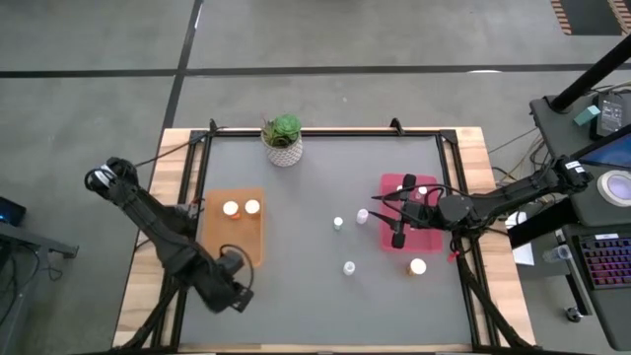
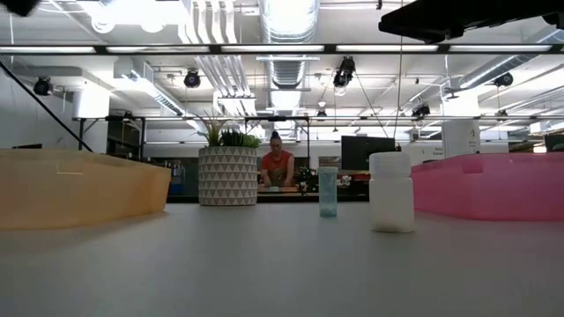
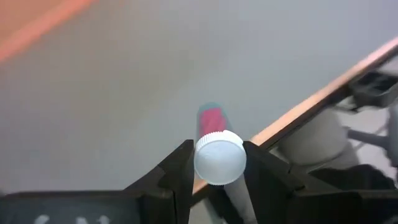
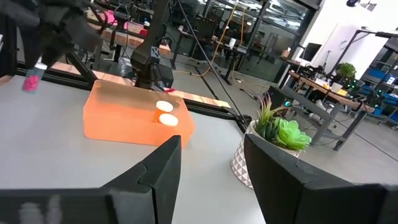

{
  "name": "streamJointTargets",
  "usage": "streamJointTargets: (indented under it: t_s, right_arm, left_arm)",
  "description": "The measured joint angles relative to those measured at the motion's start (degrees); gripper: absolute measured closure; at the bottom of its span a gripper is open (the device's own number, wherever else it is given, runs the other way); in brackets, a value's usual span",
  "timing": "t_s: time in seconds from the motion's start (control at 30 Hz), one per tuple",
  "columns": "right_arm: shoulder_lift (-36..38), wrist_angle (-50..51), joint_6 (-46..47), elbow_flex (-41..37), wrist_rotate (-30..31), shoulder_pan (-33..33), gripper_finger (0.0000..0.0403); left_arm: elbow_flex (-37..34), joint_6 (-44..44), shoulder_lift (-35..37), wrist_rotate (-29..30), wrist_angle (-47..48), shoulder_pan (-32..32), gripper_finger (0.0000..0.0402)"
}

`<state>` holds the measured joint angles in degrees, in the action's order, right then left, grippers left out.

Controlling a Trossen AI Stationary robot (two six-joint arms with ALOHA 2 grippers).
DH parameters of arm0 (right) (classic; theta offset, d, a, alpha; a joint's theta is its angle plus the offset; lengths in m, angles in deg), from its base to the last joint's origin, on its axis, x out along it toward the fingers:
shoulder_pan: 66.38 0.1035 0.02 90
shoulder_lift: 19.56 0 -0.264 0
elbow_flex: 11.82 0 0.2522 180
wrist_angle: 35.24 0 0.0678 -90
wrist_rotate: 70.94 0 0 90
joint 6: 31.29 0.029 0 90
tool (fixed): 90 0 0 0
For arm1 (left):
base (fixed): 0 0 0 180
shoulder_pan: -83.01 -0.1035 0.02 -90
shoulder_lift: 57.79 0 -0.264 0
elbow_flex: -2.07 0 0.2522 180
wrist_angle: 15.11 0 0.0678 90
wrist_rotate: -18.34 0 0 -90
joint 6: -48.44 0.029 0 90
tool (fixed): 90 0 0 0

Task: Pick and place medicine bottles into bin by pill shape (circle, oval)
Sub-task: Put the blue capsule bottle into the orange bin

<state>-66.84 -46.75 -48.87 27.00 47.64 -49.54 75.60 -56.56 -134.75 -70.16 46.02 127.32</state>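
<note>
One white-capped bottle (image 3: 219, 158) pinched between left gripper (image 3: 217, 163) jaws, right jaws empty, apart.

Overhead, table-level, 2 wrist cams.

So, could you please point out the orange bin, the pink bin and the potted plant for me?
orange bin (image 1: 245, 240): high view, bare floor near its front.
pink bin (image 1: 390, 185): high view, back-left corner.
potted plant (image 1: 284, 129): high view, green leaves.
</note>
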Motion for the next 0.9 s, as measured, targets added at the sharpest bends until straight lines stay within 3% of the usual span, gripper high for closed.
streamJointTargets:
  t_s: [0.23, 0.4, 0.7, 0.9]
  right_arm:
    - [0.0, 0.62, 0.04, 0.0, 0.01, 0.0, 0.0234]
    - [0.0, 0.74, 0.02, 0.0, 0.01, 0.0, 0.0234]
    - [0.0, 0.74, 0.02, 0.0, 0.01, 0.0, 0.0234]
    - [0.0, 0.74, 0.02, 0.0, 0.01, 0.0, 0.0234]
  left_arm:
    - [3.19, 17.39, -0.44, 2.43, 0.64, -10.12, 0.0295]
    - [4.44, 24.95, 0.41, 2.37, 7.84, -15.75, 0.0295]
    - [1.77, 25.84, 5.64, 3.61, 23.02, -17.64, 0.0295]
    - [-3.15, 24.44, 8.11, 5.29, 24.19, -17.73, 0.0295]
